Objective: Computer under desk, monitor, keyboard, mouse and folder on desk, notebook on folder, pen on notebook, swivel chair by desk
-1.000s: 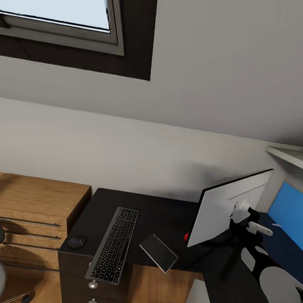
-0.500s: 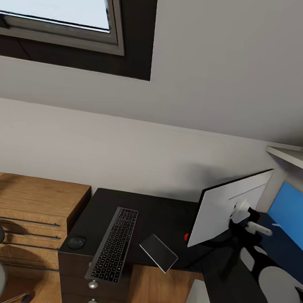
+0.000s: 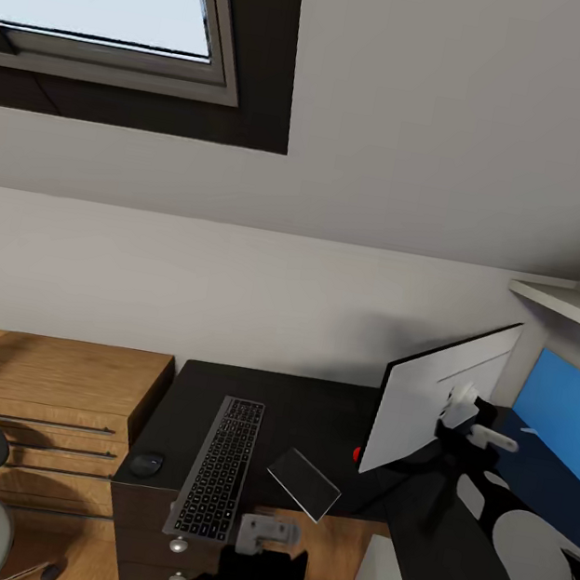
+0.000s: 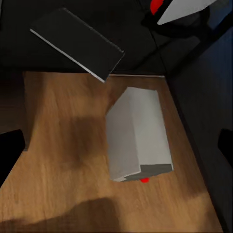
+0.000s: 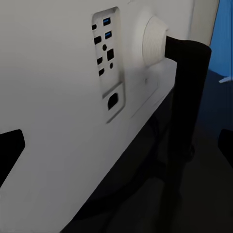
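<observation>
Two end effectors out. My right end effector (image 3: 459,405) just behind wide white-backed monitor (image 3: 437,400) on glossy black table (image 3: 307,416), spread; careless push topples it. My left end effector (image 3: 268,534) above boxy white-grey computer (image 4: 138,136); opening unclear.

Glossy black desk (image 3: 307,416), wood-plank floor (image 4: 63,145)
</observation>
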Tool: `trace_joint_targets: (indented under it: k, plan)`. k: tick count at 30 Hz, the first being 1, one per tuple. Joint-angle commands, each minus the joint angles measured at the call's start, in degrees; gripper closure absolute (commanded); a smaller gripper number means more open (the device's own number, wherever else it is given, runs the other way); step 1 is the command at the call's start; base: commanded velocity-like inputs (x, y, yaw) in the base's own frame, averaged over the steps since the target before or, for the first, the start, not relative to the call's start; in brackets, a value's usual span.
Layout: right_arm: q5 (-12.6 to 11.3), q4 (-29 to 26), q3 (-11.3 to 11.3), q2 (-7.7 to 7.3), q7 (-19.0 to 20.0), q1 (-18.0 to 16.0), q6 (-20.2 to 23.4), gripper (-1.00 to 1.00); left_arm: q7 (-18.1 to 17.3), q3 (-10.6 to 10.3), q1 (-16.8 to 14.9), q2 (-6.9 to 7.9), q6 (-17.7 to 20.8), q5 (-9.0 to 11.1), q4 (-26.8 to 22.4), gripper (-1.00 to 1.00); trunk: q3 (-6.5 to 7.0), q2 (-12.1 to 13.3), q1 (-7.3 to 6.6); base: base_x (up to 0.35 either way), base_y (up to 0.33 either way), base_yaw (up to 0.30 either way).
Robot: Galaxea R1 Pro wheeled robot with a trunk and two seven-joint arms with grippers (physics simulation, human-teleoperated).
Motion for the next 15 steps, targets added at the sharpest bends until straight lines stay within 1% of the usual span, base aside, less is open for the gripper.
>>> trace_joint_targets:
  k: [1,2,4,5,6,7,8,11,12,13,14,15]
  plan:
    - [0.58,0.07,-0.5,-0.05,-0.05,-0.03,-0.2,-1.0,0.67,0.66,-0.06,-0.27,0.15,-0.25,-0.24,-1.0,-0.02,-0.04,0.02,0.0,0.0,0.0]
    - [0.57,0.06,-0.51,-0.1,-0.41,-0.03,-0.2,-1.0,0.95,2.6,-0.07,-0.67,0.24,-1.58,-0.47,-1.0,-0.02,-0.04,0.02,0.0,0.0,0.0]
    - [0.57,0.05,-0.52,-0.16,-0.85,-0.03,-0.18,-1.0,1.04,5.09,-0.16,-1.14,0.62,-2.65,-0.48,-1.0,-0.02,-0.04,0.02,0.0,0.0,0.0]
    - [0.56,0.04,-0.52,-0.17,-1.3,-0.03,-0.17,-1.0,1.08,7.72,-0.5,-1.94,1.77,-3.41,-0.43,-1.0,-0.02,-0.04,0.02,0.0,0.0,0.0]
    - [0.56,0.05,-0.52,-0.18,-1.67,-0.03,-0.16,-1.0,1.12,10.29,-1.18,-3.18,3.72,-3.92,-0.38,-1.0,-0.02,-0.04,0.02,0.0,0.0,0.0]
    - [0.56,0.05,-0.52,-0.18,-1.8,-0.03,-0.17,-1.0,1.14,11.51,-1.62,-3.92,4.96,-4.16,-0.37,-1.0,-0.02,-0.04,0.02,0.0,0.0,0.0]
    - [0.56,0.06,-0.53,-0.18,-2.0,-0.03,-0.18,-1.0,1.18,13.7,-2.61,-5.47,7.61,-4.55,-0.36,-1.0,-0.02,-0.04,0.02,0.0,0.0,0.0]
    - [0.56,0.09,-0.53,-0.19,-2.18,-0.03,-0.19,-1.0,1.14,16.04,-4.56,-7.31,11.53,-4.86,-0.4,-1.0,-0.02,-0.04,0.02,0.0,0.0,0.0]
    - [0.55,0.1,-0.53,-0.21,-2.24,-0.03,-0.19,-1.0,1.14,16.97,-6.3,-8.07,13.62,-4.82,-0.43,-1.0,-0.02,-0.04,0.02,0.0,0.0,0.0]
    - [0.55,0.09,-0.53,-0.22,-2.26,-0.03,-0.19,-1.0,1.14,17.32,-7.23,-8.34,14.39,-4.76,-0.44,-1.0,-0.02,-0.04,0.02,0.0,0.0,0.0]
    - [0.55,0.07,-0.53,-0.27,-2.3,-0.03,-0.19,-1.0,1.15,17.84,-9.01,-8.35,15.49,-4.61,-0.49,-1.0,-0.02,-0.04,0.02,0.0,0.0,0.0]
    - [0.55,0.06,-0.53,-0.29,-2.31,-0.03,-0.19,-1.0,1.13,18.06,-9.73,-8.35,15.87,-4.54,-0.54,-1.0,-0.02,-0.04,0.02,0.0,0.0,0.0]
